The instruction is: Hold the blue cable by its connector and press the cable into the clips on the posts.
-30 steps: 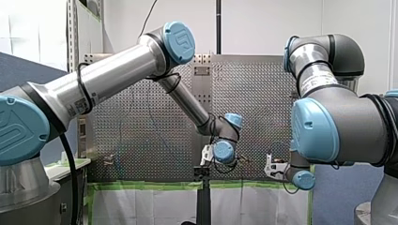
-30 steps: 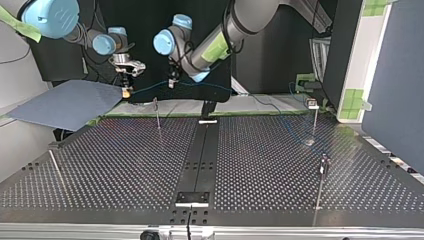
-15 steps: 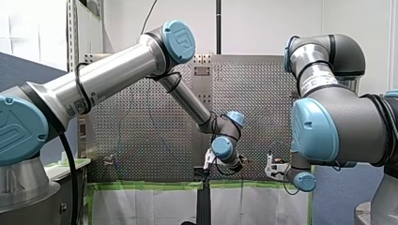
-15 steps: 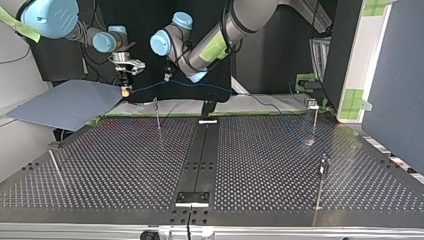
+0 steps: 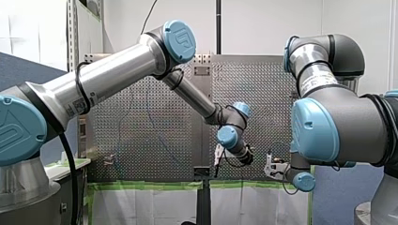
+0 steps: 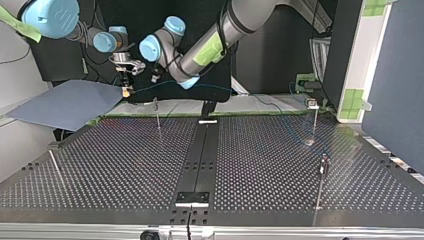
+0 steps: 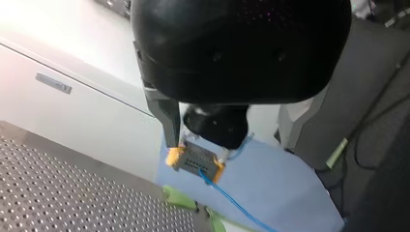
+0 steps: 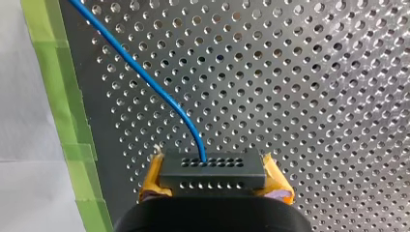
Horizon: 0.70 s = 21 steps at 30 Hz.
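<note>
My right gripper (image 8: 212, 182) is shut on the black connector (image 8: 212, 170), yellow pads (image 8: 151, 180) on both its sides. The blue cable (image 8: 145, 77) leaves the connector over the perforated plate. In the left wrist view the same connector (image 7: 194, 160) shows in that gripper, with the cable (image 7: 232, 203) trailing away. In the top view my right gripper (image 6: 127, 89) hangs past the table's far edge. The cable (image 6: 200, 86) runs from it toward the view's right. My left gripper (image 6: 156, 78) is open just above the cable, holding nothing. A thin post (image 6: 157, 112) stands below it.
Further posts stand at the top view's right (image 6: 314, 117), near right (image 6: 322, 185) and near left (image 6: 55, 167) on the perforated table (image 6: 125, 165). A blue-grey sheet (image 6: 65, 102) lies off the far left corner. A black rail (image 6: 200, 155) runs down the middle.
My left arm's wrist has swung toward the top view's left, closer to my right gripper, and rightward in the front view. The right gripper and connector have stayed put.
</note>
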{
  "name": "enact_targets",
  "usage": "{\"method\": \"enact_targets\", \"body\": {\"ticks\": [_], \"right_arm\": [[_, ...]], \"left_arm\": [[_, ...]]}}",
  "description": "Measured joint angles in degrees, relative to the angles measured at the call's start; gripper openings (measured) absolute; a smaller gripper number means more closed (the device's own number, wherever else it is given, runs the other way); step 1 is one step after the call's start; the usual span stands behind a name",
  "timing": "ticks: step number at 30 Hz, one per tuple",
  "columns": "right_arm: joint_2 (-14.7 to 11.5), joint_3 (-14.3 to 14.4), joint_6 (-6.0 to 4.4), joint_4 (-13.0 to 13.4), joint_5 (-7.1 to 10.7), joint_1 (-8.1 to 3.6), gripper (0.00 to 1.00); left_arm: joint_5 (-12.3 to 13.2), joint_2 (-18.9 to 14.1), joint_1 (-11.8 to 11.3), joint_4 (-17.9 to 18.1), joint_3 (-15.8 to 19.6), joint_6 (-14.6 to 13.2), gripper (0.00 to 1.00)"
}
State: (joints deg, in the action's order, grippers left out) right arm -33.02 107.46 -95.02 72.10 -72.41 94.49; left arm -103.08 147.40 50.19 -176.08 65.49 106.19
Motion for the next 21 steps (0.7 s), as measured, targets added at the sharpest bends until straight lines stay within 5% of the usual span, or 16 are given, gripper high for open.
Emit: {"method": "enact_targets", "body": {"ticks": [11, 21], "right_arm": [[0.0, 0.0, -0.01, 0.3, 0.95, 0.21, 0.0], [0.0, 0.0, -0.19, 0.6, 1.37, 0.29, 0.0]], "left_arm": [[5.5, 2.2, -1.7, -5.8, -5.8, 4.6, 1.0], [2.3, 7.1, -4.7, -10.7, -10.7, 0.5, 1.0]]}}
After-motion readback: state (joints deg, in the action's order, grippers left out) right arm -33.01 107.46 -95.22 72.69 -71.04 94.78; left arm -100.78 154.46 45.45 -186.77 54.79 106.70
